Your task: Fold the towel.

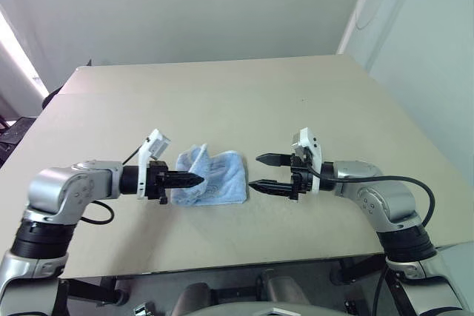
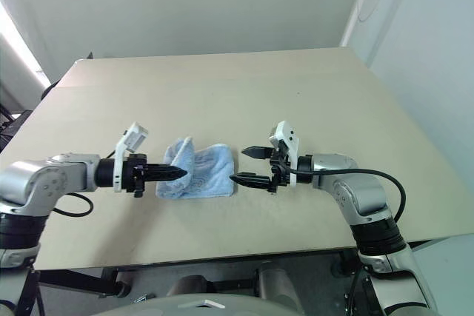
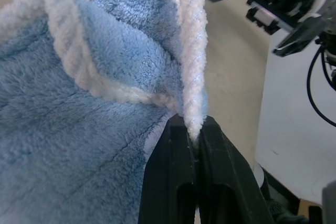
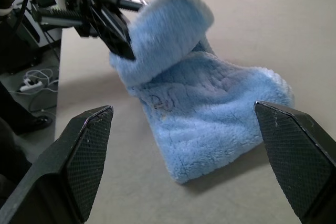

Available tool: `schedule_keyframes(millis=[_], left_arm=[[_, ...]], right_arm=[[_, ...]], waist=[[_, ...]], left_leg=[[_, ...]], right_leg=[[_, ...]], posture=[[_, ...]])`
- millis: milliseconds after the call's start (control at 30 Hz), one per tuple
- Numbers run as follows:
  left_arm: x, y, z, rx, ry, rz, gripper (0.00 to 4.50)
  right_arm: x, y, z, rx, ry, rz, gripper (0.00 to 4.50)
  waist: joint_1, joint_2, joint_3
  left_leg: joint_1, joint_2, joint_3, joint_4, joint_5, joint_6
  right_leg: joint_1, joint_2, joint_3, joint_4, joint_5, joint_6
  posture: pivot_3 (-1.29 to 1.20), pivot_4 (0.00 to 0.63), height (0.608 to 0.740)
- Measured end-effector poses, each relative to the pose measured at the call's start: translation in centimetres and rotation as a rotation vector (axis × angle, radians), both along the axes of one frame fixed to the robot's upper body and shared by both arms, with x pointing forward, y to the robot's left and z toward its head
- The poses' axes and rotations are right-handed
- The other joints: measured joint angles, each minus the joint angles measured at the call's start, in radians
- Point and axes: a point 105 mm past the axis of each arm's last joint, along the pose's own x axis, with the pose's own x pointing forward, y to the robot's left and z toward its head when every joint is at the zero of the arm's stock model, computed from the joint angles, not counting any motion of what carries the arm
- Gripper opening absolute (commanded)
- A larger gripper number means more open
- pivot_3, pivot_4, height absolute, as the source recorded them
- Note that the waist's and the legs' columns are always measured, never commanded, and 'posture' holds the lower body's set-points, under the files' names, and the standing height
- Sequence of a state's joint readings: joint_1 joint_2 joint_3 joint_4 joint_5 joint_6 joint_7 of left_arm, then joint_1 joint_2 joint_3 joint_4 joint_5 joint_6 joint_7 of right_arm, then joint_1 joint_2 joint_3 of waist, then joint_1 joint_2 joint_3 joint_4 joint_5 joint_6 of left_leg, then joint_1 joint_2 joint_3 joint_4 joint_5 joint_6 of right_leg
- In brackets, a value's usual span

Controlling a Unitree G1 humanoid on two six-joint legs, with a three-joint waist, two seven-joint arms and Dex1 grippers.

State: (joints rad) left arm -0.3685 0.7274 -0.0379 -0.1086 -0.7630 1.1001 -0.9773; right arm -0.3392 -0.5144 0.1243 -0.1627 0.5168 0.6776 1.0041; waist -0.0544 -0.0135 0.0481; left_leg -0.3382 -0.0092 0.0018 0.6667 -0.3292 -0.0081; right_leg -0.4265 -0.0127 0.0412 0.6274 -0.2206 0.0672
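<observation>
Towel (image 1: 215, 175), a soft light-blue ribbed microfibre cloth with a white stitched border, lies near the front of the beige surface (image 1: 244, 101), between the two arms. Left gripper (image 1: 194, 179) is clamped on its white edge, lifting that side into a fold. Right gripper (image 1: 261, 173) hovers just beside the towel, fingers wide apart.

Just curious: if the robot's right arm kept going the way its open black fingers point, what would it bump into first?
Probably the soft light-blue ribbed towel lying on the beige table; the right gripper points straight at its near edge.
</observation>
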Motion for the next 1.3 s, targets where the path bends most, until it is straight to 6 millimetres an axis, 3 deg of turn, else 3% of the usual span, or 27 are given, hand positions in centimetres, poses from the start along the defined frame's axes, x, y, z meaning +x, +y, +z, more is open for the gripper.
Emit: schedule_keyframes(millis=[233, 400, 500, 733, 867, 1067, 1200, 1300], left_arm=[[1.3, -2.2, -2.1, -0.001, 0.007, -0.02, 0.02], [1.9, -3.8, -1.8, -0.041, -0.03, -0.029, 0.02], [1.8, -4.3, -1.5, -0.069, -0.066, -0.045, 0.7], [1.1, -4.4, -1.7, -0.082, -0.066, -0.069, 3.15], [1.2, -4.2, -0.6, -0.085, -0.129, -0.073, 3.15], [2.5, -2.9, 2.3, -0.076, -0.383, -0.026, 3.15], [3.6, -2.2, 2.0, -0.033, -0.514, 0.021, 3.15], [3.7, -3.0, 1.0, -0.078, -0.546, 0.037, 3.15]], right_arm=[[0.0, -0.1, -0.8, -0.033, 0.004, -0.027, 4.5], [0.1, -0.2, -0.9, -0.04, 0.002, -0.037, 4.5], [0.2, -0.3, -0.9, -0.05, -0.001, -0.047, 4.5], [0.4, -0.6, -1.3, -0.063, 0.001, -0.066, 4.5], [0.6, -0.8, -1.4, -0.064, -0.006, -0.078, 4.5], [1.3, -1.4, -1.7, -0.067, -0.004, -0.132, 4.5], [1.7, -1.4, -1.4, -0.048, -0.026, -0.164, 4.5], [2.2, -1.4, -1.6, -0.05, -0.041, -0.2, 4.5]], waist=[[0.013, -0.001, 0.0], [0.012, -0.001, 0.0], [0.011, -0.001, 0.0], [0.012, -0.001, 0.0], [0.012, -0.001, 0.0], [0.012, -0.001, 0.0], [0.014, -0.001, 0.0], [0.016, -0.001, 0.0]], left_leg=[[-0.001, -0.001, 0.0, 0.001, 0.0, 0.0], [-0.001, 0.0, 0.0, 0.001, 0.0, 0.0], [0.0, 0.0, 0.0, 0.001, 0.0, 0.0], [0.0, 0.0, 0.0, 0.002, 0.0, 0.0], [0.0, 0.0, 0.0, 0.001, 0.0, 0.0], [0.0, 0.0, 0.0, 0.001, 0.0, 0.0], [0.0, 0.0, 0.0, 0.002, 0.0, 0.0], [0.0, 0.0, 0.001, 0.002, 0.0, 0.0]], right_leg=[[0.0, 0.0, 0.0, 0.0, 0.0, 0.0], [0.0, 0.0, 0.001, 0.0, 0.0, 0.0], [0.0, 0.0, 0.001, 0.0, 0.0, 0.0], [0.0, 0.0, 0.001, 0.001, 0.0, 0.0], [0.0, 0.0, 0.001, 0.001, 0.0, 0.0], [0.0, 0.0, 0.001, 0.001, 0.0, 0.0], [0.0, 0.0, 0.001, 0.001, 0.002, -0.003], [0.0, 0.0, 0.001, 0.001, 0.002, -0.003]], posture=[[0.0, 0.0, 0.74], [0.0, 0.0, 0.74], [0.0, 0.0, 0.74], [0.0, 0.0, 0.74], [0.0, 0.0, 0.74], [0.0, 0.0, 0.74], [0.0, 0.0, 0.74], [0.0, 0.0, 0.74]])
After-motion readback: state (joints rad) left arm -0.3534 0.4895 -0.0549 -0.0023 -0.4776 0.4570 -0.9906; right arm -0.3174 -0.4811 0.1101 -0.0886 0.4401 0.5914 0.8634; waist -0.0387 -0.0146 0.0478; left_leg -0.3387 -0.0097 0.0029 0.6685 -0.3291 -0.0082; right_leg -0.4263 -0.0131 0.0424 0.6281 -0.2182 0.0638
